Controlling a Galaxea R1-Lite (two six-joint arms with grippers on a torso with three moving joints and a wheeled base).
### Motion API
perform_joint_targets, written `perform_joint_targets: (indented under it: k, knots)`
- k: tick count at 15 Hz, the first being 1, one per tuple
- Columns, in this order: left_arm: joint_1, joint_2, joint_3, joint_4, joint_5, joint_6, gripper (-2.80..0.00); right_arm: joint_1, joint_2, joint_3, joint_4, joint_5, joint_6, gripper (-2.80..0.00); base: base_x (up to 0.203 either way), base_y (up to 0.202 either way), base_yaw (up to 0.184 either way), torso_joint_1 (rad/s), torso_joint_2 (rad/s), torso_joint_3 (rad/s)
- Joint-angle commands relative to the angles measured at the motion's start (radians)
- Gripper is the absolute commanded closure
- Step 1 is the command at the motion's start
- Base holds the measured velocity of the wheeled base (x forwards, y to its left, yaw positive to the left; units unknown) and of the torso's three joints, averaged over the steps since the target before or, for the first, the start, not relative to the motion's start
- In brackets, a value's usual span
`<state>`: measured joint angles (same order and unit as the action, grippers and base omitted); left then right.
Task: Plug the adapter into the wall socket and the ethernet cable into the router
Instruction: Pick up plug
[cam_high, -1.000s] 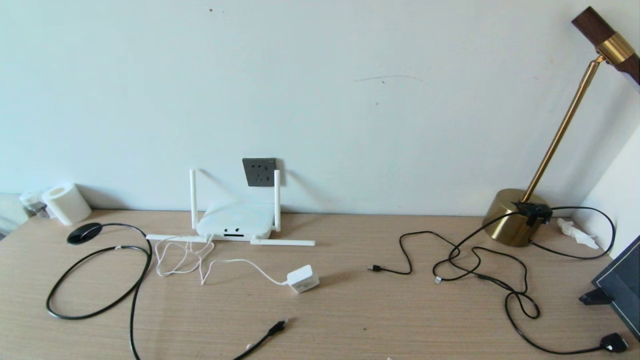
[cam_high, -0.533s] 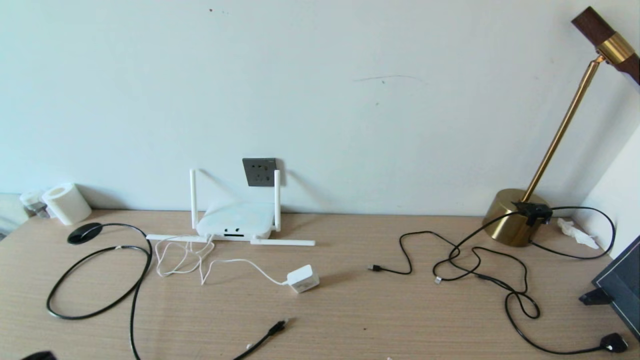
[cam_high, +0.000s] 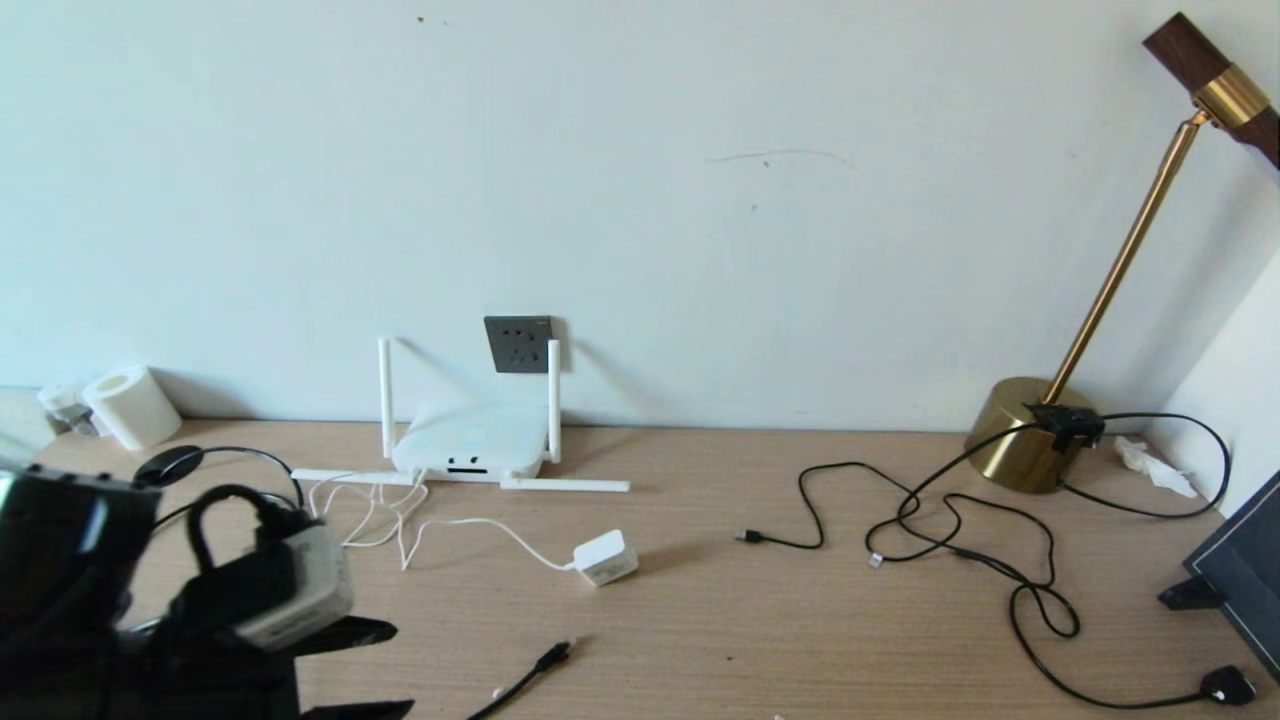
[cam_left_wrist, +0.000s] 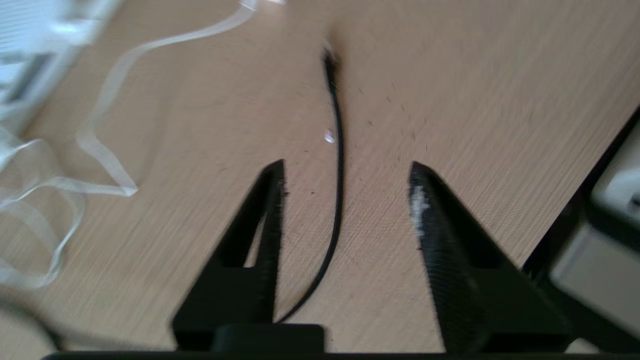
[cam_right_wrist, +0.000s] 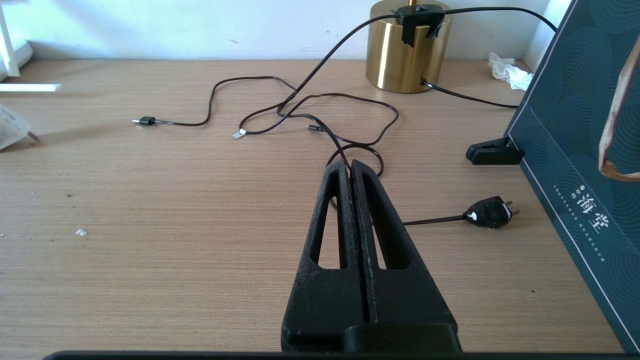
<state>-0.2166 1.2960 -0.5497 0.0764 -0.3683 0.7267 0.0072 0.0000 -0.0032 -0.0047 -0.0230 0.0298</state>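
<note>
Head view: a wooden desk (cam_high: 700, 620) is set against a pale wall (cam_high: 640, 200). The left gripper (cam_left_wrist: 345, 200) is held apart over the ethernet cable (cam_left_wrist: 339, 165). The right gripper (cam_right_wrist: 350, 167) is pressed together.

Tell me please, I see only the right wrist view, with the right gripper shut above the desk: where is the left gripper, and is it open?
Observer: The left gripper is open at the near left of the desk. It holds nothing.
Operator: Does it aim at something?
Observer: In its wrist view the ethernet cable lies on the desk between the fingers, not gripped.
Operator: Is the adapter already in the wall socket?
Observer: No. The adapter lies on the desk in front of the router, and the wall socket has nothing plugged in.
</note>
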Motion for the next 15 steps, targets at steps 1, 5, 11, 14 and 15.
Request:
perform_joint_targets:
  k: [1, 5, 11, 14, 15]
  knots:
    - [-0.028, 0.257, -0.032, -0.001, -0.001, 0.102, -2.80, 0.000, 0.002, 0.000, 0.000, 0.000, 0.001, 0.00, 0.000, 0.000, 0.000, 0.000, 0.00, 0.000]
    - [-0.046, 0.467, -0.195, -0.006, 0.055, 0.332, -2.80, 0.000, 0.002, 0.000, 0.000, 0.000, 0.000, 0.00, 0.000, 0.000, 0.000, 0.000, 0.00, 0.000]
    - [-0.118, 0.564, -0.391, 0.099, 0.208, 0.410, -2.80, 0.000, 0.002, 0.000, 0.000, 0.000, -0.001, 0.00, 0.000, 0.000, 0.000, 0.000, 0.00, 0.000]
    - [-0.165, 0.618, -0.454, 0.152, 0.242, 0.407, -2.80, 0.000, 0.002, 0.000, -0.001, 0.000, 0.000, 0.00, 0.000, 0.000, 0.000, 0.000, 0.00, 0.000]
    - [-0.176, 0.636, -0.476, 0.153, 0.244, 0.397, -2.80, 0.000, 0.002, 0.000, 0.000, 0.000, -0.001, 0.00, 0.000, 0.000, 0.000, 0.000, 0.00, 0.000]
